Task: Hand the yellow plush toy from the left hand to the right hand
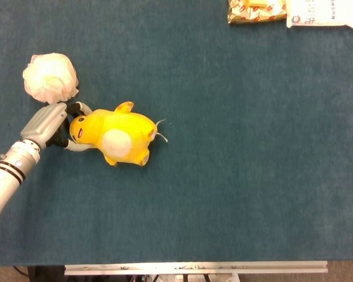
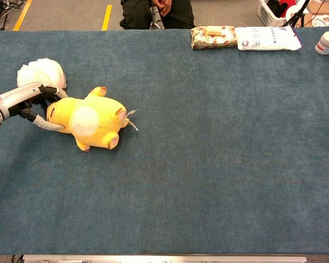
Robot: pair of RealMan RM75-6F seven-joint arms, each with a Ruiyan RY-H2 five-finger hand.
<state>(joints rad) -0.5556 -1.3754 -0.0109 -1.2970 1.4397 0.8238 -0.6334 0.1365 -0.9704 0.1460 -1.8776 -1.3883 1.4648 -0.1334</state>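
Observation:
The yellow plush toy (image 1: 120, 138) (image 2: 93, 122) lies on its back on the blue table, white belly up and head pointing left. My left hand (image 1: 52, 124) (image 2: 28, 102) is at the toy's head. Its fingers (image 1: 76, 109) reach around the head, one above it and one curled below, and they touch the plush. The toy's body still rests on the table. My right hand shows in neither view.
A white fluffy ball (image 1: 50, 76) (image 2: 41, 72) sits just behind my left hand. Snack packets (image 2: 214, 37) and a white bag (image 2: 266, 38) lie at the far edge, with a white jar (image 2: 327, 42) at the far right. A person sits beyond the table.

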